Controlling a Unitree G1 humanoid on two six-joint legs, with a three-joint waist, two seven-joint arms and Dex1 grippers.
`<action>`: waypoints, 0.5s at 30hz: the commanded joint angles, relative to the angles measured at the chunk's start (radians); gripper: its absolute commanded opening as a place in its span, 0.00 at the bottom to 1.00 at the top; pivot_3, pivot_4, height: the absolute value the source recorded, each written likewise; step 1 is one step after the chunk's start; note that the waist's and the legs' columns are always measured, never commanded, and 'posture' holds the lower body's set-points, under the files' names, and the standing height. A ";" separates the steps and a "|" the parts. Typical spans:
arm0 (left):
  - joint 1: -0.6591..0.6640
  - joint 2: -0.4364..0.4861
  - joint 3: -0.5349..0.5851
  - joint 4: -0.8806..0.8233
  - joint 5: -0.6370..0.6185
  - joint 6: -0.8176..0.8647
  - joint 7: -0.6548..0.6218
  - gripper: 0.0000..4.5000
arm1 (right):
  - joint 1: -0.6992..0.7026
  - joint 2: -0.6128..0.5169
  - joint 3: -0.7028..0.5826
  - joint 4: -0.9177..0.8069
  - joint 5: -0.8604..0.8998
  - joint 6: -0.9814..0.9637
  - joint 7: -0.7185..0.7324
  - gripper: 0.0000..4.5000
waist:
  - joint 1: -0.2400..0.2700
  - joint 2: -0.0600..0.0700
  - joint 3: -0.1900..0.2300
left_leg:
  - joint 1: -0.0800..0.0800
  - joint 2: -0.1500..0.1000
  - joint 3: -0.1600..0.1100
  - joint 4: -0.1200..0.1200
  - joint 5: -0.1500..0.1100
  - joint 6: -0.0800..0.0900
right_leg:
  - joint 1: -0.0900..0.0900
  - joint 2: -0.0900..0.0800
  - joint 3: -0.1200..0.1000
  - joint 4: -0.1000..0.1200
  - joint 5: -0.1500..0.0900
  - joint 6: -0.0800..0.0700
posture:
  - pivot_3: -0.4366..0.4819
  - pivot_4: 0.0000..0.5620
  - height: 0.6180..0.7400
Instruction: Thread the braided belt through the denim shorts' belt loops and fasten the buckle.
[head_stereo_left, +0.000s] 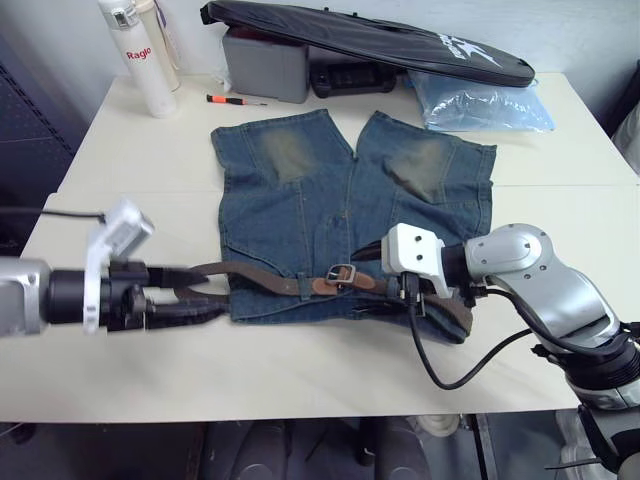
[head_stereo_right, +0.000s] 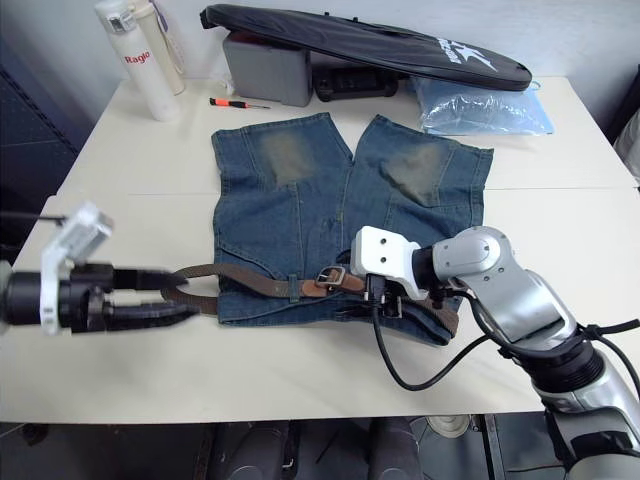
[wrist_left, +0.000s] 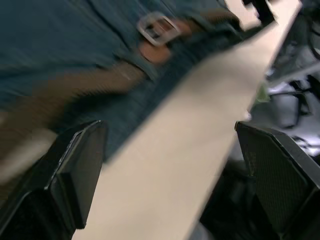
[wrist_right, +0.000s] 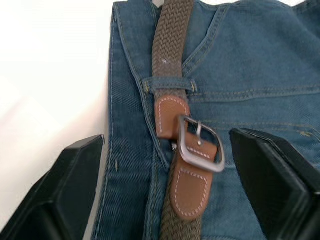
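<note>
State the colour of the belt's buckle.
Silver-grey metal buckle, clearest in the right wrist view.

Faded blue denim shorts (head_stereo_left: 340, 200), dark-brown braided belt (wrist_right: 170, 55), silver-grey buckle (wrist_right: 200, 145)

Looking like lab or workroom: plain cream table (head_stereo_left: 120, 130) sitting by bare wall, red screwdriver (head_stereo_left: 236, 100) and grey box (head_stereo_left: 265, 65) lying at 12 o'clock.

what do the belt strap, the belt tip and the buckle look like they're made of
The braided belt: apparently woven fabric or elastic cord in dull brown, judging by its basket-weave texture. Its tip: smooth tan, probably leather or imitation, with pale stitching along the edge. The buckle: matte silver-grey metal by its look.
</note>
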 joint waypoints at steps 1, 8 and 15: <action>-0.099 -0.030 -0.099 0.046 0.115 -0.036 -0.026 1.00 | -0.006 0.009 0.013 -0.050 -0.022 0.001 -0.014 0.98 | 0.000 0.000 0.000 | 0.000 0.000 0.001 0.000 0.000 0.000 | 0.000 0.000 0.001 0.000 0.000 0.000 | 0.48 0.27 1.00; -0.345 -0.149 -0.281 0.173 0.389 -0.171 -0.053 1.00 | -0.030 0.054 0.066 -0.064 -0.079 0.000 -0.044 0.98 | -0.001 -0.002 0.001 | 0.000 0.000 0.003 0.002 -0.001 0.000 | -0.003 0.000 0.003 0.003 0.000 0.000 | 0.48 0.27 1.00; -0.502 -0.258 -0.481 0.362 0.721 -0.404 -0.164 0.42 | -0.033 0.067 0.064 -0.085 -0.088 0.030 -0.063 1.00 | 0.001 -0.003 0.001 | 0.000 0.000 0.006 0.002 -0.001 0.001 | -0.003 0.001 0.005 0.003 0.000 0.000 | 0.48 0.27 1.00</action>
